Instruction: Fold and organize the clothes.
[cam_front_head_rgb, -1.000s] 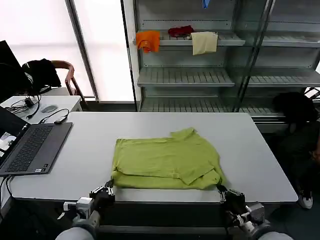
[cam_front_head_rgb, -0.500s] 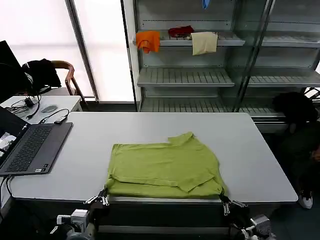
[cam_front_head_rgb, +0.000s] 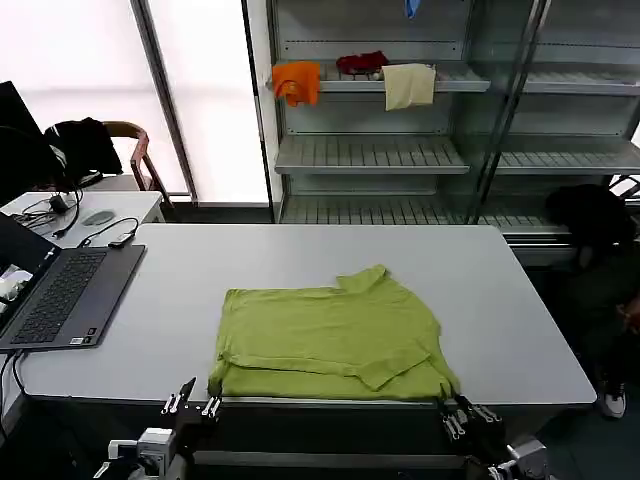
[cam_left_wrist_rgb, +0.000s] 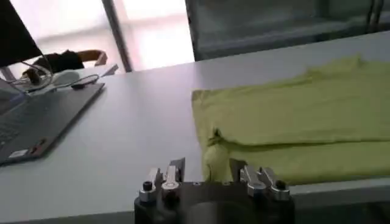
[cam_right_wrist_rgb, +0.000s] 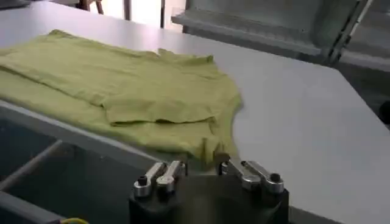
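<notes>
White desk (cam_front_head_rgb: 500, 310): folded lime-green cotton T-shirt (cam_front_head_rgb: 330, 335) ahead of open left end effector (cam_front_head_rgb: 190, 403) and open right end effector (cam_front_head_rgb: 465, 415); grey laptop (cam_front_head_rgb: 60, 295) leftward.

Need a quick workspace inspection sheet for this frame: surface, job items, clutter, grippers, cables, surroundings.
Surface: white table, flat, bare around the shirt.
Job's things: lime-green T-shirt, folded into a rough rectangle, lying at the near edge of the table, one sleeve flap on top.
Clutter: open laptop on the table's left end.
Grippers: left gripper open, just off the near edge by the shirt's left corner; right gripper open, just off the edge by the right corner; neither holds cloth.
Cables: a cable on the side desk beyond the laptop.
Surroundings: metal shelving behind with orange cloth, red cloth and cream cloth; chair at left.
</notes>
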